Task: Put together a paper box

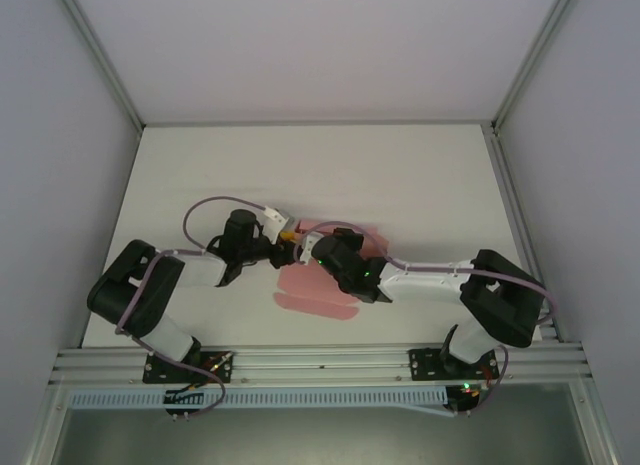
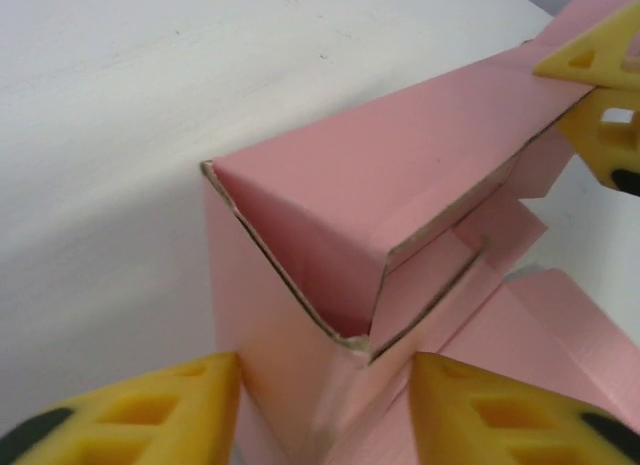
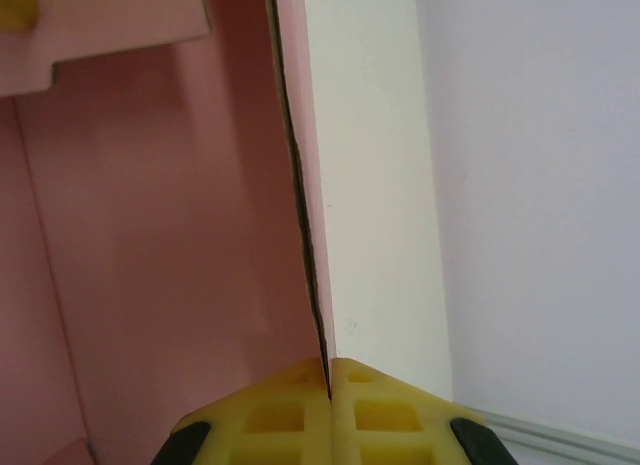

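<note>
— Where was the pink box (image 1: 318, 290)?
— Half-folded, mid-bench (image 1: 400, 175), between both hands.
— And the hands?
— Right hand (image 3: 328, 370) pinched the box's edge; left hand (image 2: 325, 385) straddled a corner, grip unclear.

The top external camera sits high above and behind the arm bases. It looks steeply down on the whole worktop (image 1: 420, 175), far from both grippers. The left wrist camera looks out along the left gripper (image 2: 325, 410) from very close, with the paper box (image 2: 380, 175) just ahead of its fingertips. The right wrist camera, even closer, looks past the right gripper (image 3: 330, 385) along the card's edge. All three views share the box. The left wrist view also catches the right gripper's yellow fingers (image 2: 600, 55) beyond the box.
</note>
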`<state>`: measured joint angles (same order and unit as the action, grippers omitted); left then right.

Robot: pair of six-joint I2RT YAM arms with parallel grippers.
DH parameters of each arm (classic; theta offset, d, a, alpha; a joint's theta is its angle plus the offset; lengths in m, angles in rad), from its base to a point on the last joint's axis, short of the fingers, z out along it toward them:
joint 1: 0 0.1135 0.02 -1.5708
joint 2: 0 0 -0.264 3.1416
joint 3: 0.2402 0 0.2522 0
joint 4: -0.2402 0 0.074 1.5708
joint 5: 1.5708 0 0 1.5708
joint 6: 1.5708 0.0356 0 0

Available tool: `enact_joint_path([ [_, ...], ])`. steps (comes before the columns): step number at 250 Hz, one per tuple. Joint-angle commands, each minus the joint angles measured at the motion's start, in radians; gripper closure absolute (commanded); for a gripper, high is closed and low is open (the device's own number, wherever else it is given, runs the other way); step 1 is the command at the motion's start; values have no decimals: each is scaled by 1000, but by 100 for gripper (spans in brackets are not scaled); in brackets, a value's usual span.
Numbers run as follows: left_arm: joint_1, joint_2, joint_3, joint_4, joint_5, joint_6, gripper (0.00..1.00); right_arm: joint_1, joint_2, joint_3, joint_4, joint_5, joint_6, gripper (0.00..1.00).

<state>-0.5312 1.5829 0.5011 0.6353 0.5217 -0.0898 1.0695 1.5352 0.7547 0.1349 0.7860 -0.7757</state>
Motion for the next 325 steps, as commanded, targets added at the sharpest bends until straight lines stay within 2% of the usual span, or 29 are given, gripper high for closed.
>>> enact_joint_path([
  [1,-4,13,8,77,-31,-38,65,15,-22,-18,-6,-56,64,100],
  [15,-8,7,6,65,-59,-41,67,15,-24,-21,-13,-51,71,100],
  [37,-20,-10,-14,73,-124,-50,84,15,-26,-25,-19,-46,88,100],
  [45,-25,-16,-18,74,-145,-53,86,15,-30,-29,-19,-47,94,100],
  [74,-35,-23,-30,71,-187,-50,86,16,-35,-34,-15,-51,101,100],
  [102,-48,-31,-33,66,-213,-48,82,17,-33,-32,-14,-50,100,100],
  [125,-70,-32,-27,54,-295,-46,80,20,-40,-34,-1,-51,102,100],
  [147,-100,-20,-9,23,-384,-27,84,21,-47,-38,7,-68,102,100],
  [163,-130,-9,-4,26,-462,-12,96,21,-44,-36,1,-76,104,100],
  [175,-154,-4,-5,32,-534,-8,100,21,-40,-35,-5,-76,107,100],
  [195,-186,2,-7,37,-652,-6,100,20,-39,-39,-9,-74,116,100],
  [243,-299,54,-52,133,-1075,23,100,17,-49,-52,-5,-87,145,100],
  [281,-361,124,-45,185,-1272,-3,100,18,-37,-51,-5,-120,191,100],
  [325,-383,179,-25,185,-1235,-10,100,16,-24,-51,-9,-119,200,100],
])
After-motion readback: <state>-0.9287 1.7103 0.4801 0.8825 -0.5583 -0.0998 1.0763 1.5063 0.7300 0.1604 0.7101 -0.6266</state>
